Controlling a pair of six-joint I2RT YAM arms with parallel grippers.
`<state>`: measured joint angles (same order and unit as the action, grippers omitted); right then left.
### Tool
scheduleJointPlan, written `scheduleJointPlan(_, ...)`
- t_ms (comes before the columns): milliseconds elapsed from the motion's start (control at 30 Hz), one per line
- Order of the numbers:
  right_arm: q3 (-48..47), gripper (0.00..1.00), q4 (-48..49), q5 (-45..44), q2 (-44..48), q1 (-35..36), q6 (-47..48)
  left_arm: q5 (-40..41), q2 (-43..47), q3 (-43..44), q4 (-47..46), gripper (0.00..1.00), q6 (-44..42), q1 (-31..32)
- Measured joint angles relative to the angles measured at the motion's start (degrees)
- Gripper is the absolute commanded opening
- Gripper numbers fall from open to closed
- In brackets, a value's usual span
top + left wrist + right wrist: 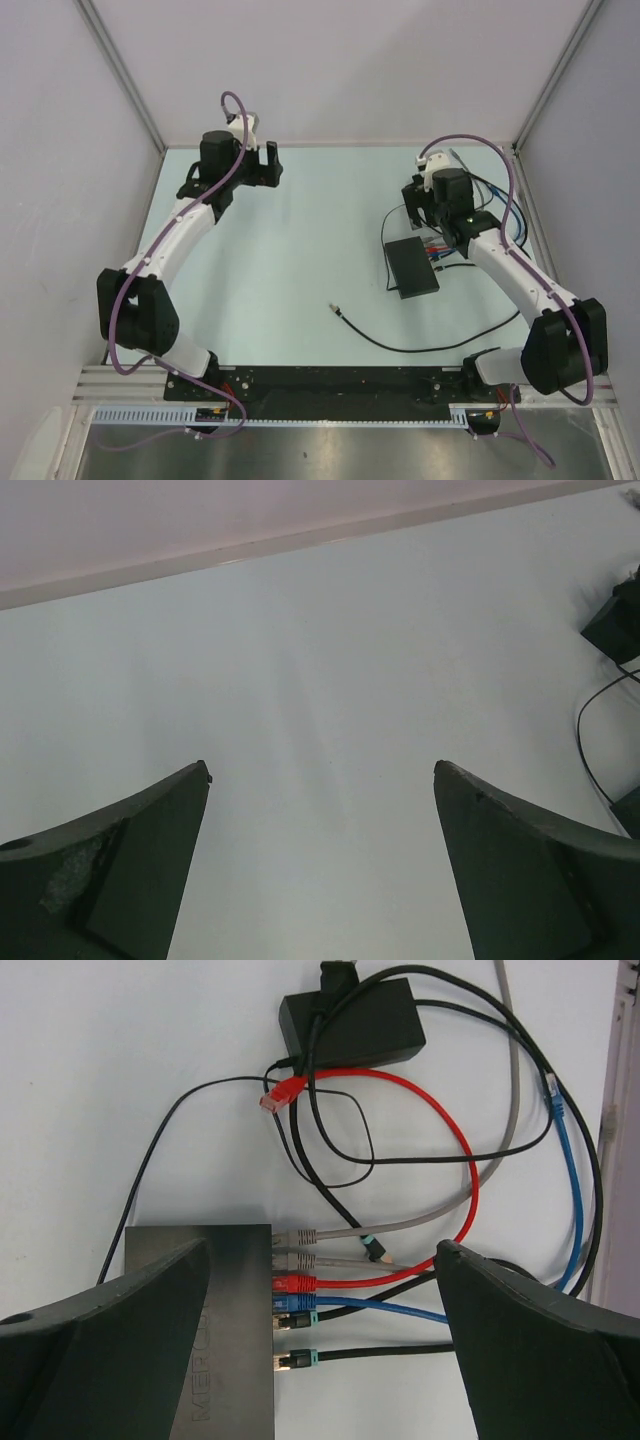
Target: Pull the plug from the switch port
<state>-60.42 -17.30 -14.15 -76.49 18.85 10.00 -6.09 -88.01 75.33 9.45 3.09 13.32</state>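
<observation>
1. A pale surface is enclosed by plain light walls.
2. A flat black switch is seen lying on the surface, under the right arm.
3. Along one long edge of the switch a row of plugs is seated: two grey, one red, one blue and two black with teal collars. Which of them is the task's cannot be told.
4. The right gripper is held above the switch, spread wide with nothing held. The plug row is seen between its fingers.
5. A black adapter is set near the switch but apart from it, with tangled cables in between.
6. A loose red plug lies between the adapter and the switch.
7. The left gripper is held well apart from the switch over bare surface, spread wide and holding nothing.
8. A thin black cable is laid along the switch's near side, and its free end lies loose.
</observation>
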Motion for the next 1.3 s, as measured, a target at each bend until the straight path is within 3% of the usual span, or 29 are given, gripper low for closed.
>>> scheduleJointPlan(300, -5.33, 1.00, -2.51, 3.98, -5.42, -0.90, 3.85, -4.70, -2.86, 1.33, 1.70, 0.94, -0.07, 0.00)
scheduleJointPlan(533, -9.94, 0.99, -7.69, 17.51, -5.70, -14.45, 7.02, -10.47, -3.67, 2.80, 3.13, 0.92, -1.55, 0.00)
scheduleJointPlan(600, -10.38, 0.94, -11.43, 21.42, -6.82, -19.67, 8.13, -11.65, -3.69, 2.80, 3.56, 0.92, -1.51, 0.00)
scheduleJointPlan(733, -10.43, 0.81, -16.48, 25.88, -10.12, -24.20, 9.16, -13.68, -3.72, 2.80, 3.87, 0.90, -1.36, 0.00)
scheduleJointPlan(833, -10.43, 0.77, -20.31, 28.83, -13.11, -27.26, 10.43, -15.06, -3.74, 2.75, 4.28, 0.89, -1.33, 0.00)
scheduleJointPlan(1100, -10.36, 0.70, -27.41, 33.77, -16.04, -24.06, 14.97, -17.20, -3.89, 0.28, 5.07, 0.88, -1.38, 0.00)
scheduleJointPlan(1300, -8.31, 0.55, -30.16, 35.69, -16.35, -19.63, 18.86, -17.62, -3.89, -2.78, 5.68, 0.88, -1.60, 0.00)
